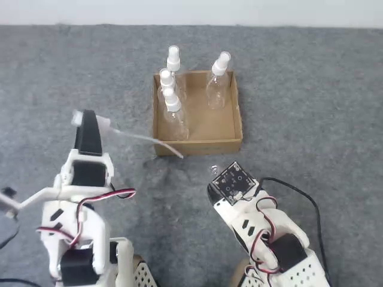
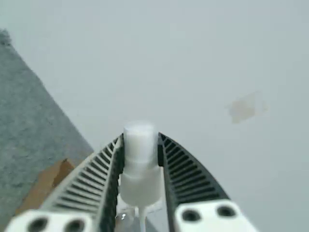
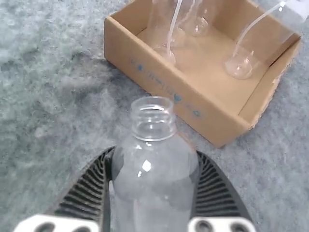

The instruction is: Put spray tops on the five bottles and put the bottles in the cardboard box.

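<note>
Toward the worktop's point(image 1: 311, 89) front edge, right gripper point(image 3: 154, 155) clasps an uncapped bottle point(image 3: 152, 116); left gripper point(image 2: 140, 137) clasps the last spray top point(image 2: 140, 166), probably next aligned over its neck.

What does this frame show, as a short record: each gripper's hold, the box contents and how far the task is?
left gripper: shut on spray top, held apart from any bottle
right gripper: shut on bottle, neck open, no top fitted
cardboard box: holds four capped bottles, all standing
progress: four of five boxed; last bottle uncapped and outside the box
</note>
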Controlling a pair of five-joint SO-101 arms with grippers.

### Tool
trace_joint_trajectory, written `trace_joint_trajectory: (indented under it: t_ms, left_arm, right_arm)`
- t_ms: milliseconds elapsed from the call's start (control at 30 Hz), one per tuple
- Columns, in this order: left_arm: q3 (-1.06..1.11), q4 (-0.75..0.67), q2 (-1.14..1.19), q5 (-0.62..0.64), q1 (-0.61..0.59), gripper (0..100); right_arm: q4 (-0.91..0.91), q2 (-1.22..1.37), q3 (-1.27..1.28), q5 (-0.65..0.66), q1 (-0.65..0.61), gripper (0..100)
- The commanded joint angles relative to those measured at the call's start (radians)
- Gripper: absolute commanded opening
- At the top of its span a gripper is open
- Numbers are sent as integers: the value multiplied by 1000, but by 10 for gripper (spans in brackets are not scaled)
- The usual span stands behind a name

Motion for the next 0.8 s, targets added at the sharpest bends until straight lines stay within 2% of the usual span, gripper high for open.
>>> trace_joint_trajectory:
  t_ms: [0,433,567,700,767]
  left_arm:
    - [-54,-123,-6,61,2,11]
    - [74,-130,-6,97,28,11]
    - [104,-129,-6,95,110,11]
    - [127,-130,-6,95,127,11]
    - [128,-130,-6,95,127,11]
  right_arm:
    - [-122,-18,14,-8,-2,69]
    - [-395,-18,153,-6,-8,69]
    - [-403,-18,153,-6,-8,69]
    - [-403,-18,153,-3,-8,69]
    - [-403,-18,153,40,-8,69]
